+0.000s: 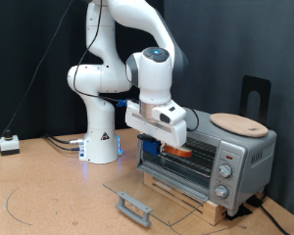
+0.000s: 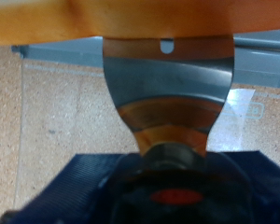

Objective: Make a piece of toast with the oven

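The oven (image 1: pixel 220 157) stands at the exterior view's right, its glass door (image 1: pixel 137 196) folded down flat with the bar handle (image 1: pixel 133 207) at the front. My gripper (image 1: pixel 174 149) is at the oven's open mouth, shut on a spatula by the piece of toast (image 1: pixel 178 152), which shows as an orange-tan edge just inside the opening. In the wrist view the toast's orange crust (image 2: pixel 131 19) spans the frame beyond a broad metal spatula blade. The oven's floor and the rest of the slice are hidden behind the hand.
A round light-wood board (image 1: pixel 237 123) lies on the oven's top. A black stand (image 1: pixel 255 96) rises behind the oven. The robot base (image 1: pixel 100 142) is behind the open door. A small white box (image 1: pixel 8 144) and cables lie at the left.
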`<state>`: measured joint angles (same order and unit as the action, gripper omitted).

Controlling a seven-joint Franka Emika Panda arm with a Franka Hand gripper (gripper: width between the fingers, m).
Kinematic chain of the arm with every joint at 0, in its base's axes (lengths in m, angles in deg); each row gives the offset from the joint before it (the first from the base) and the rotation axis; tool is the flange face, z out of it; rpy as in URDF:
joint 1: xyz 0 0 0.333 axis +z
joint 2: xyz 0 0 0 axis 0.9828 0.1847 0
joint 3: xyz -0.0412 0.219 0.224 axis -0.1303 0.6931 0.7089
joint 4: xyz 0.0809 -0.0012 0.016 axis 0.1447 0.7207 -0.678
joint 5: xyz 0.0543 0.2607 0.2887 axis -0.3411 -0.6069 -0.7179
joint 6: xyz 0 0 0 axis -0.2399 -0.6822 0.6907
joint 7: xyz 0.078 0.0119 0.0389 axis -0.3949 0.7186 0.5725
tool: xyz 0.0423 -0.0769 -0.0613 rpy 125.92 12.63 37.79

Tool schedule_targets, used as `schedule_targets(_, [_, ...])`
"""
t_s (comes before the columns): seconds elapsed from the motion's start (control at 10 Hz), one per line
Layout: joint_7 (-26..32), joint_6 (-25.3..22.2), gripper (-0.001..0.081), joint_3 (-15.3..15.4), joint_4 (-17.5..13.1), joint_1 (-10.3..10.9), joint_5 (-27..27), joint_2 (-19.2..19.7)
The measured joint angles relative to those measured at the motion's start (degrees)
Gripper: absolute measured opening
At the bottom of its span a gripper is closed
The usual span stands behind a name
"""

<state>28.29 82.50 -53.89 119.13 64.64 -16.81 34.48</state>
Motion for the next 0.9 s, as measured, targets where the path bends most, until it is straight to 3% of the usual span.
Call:
schedule_targets(0.5, [-2.49, -1.39, 0.0424, 0.39, -0.76, 0.00, 2.00, 0.39])
schedule_targets(0.7, [-2.46, -1.36, 0.0424, 0.09, -0.71, -0.01, -2.88, 0.64])
schedule_targets(0.9, [-1.14, -2.23, 0.0424, -2.76, -0.37, -1.40, -7.84, 0.67])
